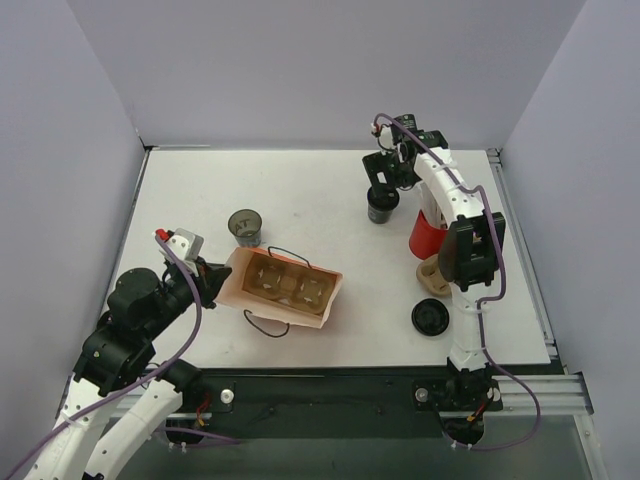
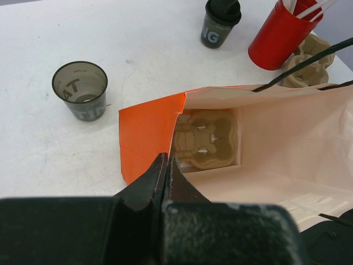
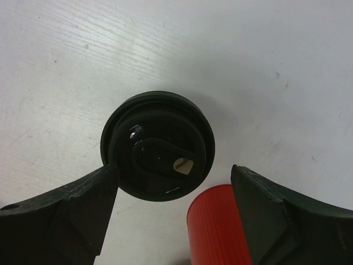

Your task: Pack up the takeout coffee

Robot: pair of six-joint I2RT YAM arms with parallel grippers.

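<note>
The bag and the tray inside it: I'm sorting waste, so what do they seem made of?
The bag: likely paper, matte orange outside, pale inside, with sharp fold creases. The tray: probably moulded pulp, dull tan, with soft rounded cup wells.

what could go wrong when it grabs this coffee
The red cup stands right beside the takeout coffee, so the open right tool may knock it when closing. The left tool pinches the bag only at its edge; it could slip and the mouth sag.

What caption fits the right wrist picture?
Open right gripper framing the small dark coffee cup with round black lid, a red cylindrical cup beside it.
</note>
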